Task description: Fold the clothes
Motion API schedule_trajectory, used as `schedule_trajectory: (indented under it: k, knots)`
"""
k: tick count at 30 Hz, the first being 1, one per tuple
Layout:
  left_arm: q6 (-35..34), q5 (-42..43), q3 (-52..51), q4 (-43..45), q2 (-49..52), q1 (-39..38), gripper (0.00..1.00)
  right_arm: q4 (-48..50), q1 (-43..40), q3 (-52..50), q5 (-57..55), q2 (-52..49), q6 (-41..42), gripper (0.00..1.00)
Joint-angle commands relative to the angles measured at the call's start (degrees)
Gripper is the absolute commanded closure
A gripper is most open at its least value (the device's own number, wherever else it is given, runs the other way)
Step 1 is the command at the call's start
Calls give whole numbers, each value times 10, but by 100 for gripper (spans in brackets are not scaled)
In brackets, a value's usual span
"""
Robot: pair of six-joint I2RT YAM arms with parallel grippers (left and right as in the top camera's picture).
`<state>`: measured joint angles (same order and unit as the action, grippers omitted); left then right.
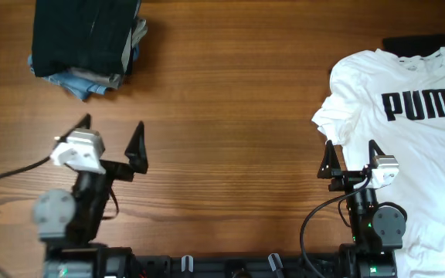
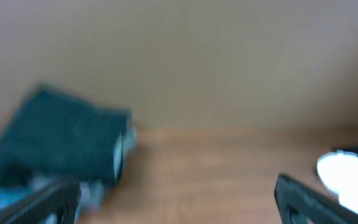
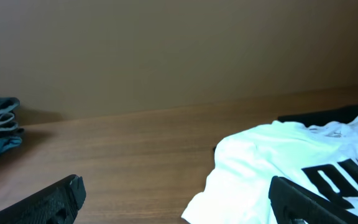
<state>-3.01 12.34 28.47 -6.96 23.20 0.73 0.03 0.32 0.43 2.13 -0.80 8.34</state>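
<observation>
White T-shirt (image 1: 408, 131), PUMA printed across it in black, lies spread flat at the right of the table (image 1: 230, 100), its sleeve just ahead of the right gripper (image 1: 351, 147). Folded dark and blue clothes (image 1: 87, 38) sit stacked far left, well beyond the left gripper (image 1: 110, 127). Both grippers are spread apart, holding nothing.

Overhead view is evenly lit and sharp except for the blurred left arm; the white printed fabric T-shirt (image 1: 408, 154) at right is bright. Left wrist view is heavily blurred throughout. Right wrist view is clear, slightly dim.
</observation>
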Motion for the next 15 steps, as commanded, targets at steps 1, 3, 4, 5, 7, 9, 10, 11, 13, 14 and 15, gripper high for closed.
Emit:
schedule_trajectory:
  k: [1, 3, 4, 5, 7, 9, 10, 11, 13, 14, 15]
  knots:
    - [-69, 0, -138, 99, -54, -2, 0, 2, -2, -2, 7, 6, 8, 0]
    - [-69, 0, -174, 92, -110, -2, 0, 2, -2, -2, 7, 6, 8, 0]
    - [-67, 0, -182, 76, -141, -1, 0, 2, -2, -2, 7, 6, 8, 0]
    - [-67, 0, -184, 44, -179, 3, 0, 2, -2, -2, 7, 6, 8, 0]
    - [-67, 0, -184, 1, -228, 12, 0, 2, -2, -2, 7, 6, 8, 0]
    - [-67, 2, -188, -6, -230, 20, 0, 2, -2, -2, 7, 6, 8, 0]
    - [-67, 2, -191, -6, -230, 20, 0, 2, -2, -2, 7, 6, 8, 0]
    - [-67, 2, -196, -6, -230, 19, 0, 2, -2, -2, 7, 6, 8, 0]
    - [-67, 2, -220, -4, -230, 12, 0, 2, -2, -2, 7, 6, 8, 0]
    - [-67, 2, -236, 2, -230, 6, 0, 2, -2, -2, 7, 6, 8, 0]
    - [-67, 2, -257, 16, -230, 0, 0, 2, -2, -2, 7, 6, 8, 0]
